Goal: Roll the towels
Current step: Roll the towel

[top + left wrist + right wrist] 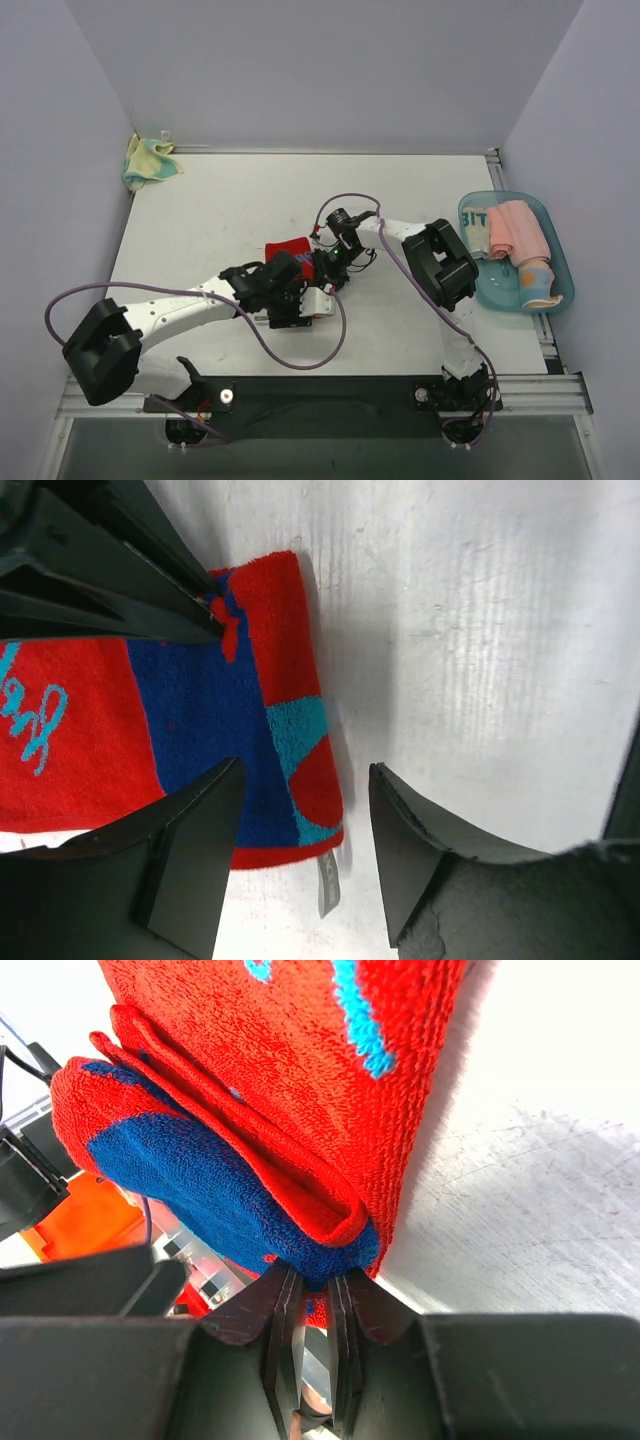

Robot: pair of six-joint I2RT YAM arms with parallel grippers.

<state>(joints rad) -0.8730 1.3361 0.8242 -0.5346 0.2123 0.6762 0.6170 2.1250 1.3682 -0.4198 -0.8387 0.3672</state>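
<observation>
A red towel with blue and teal pattern lies half rolled at the table's middle. My right gripper is shut on its thick folded edge, and red and blue layers bulge out just above the fingertips. In the left wrist view the same red towel lies flat. My left gripper stands open over its near end, one finger above the cloth and the other over bare table. The right gripper shows dark at the upper left. A pale yellow towel with teal patches lies crumpled at the back left corner.
A light blue tray at the right edge holds rolled towels, among them a pink one. Purple cables loop from both arms over the near table. White walls close in the back and sides.
</observation>
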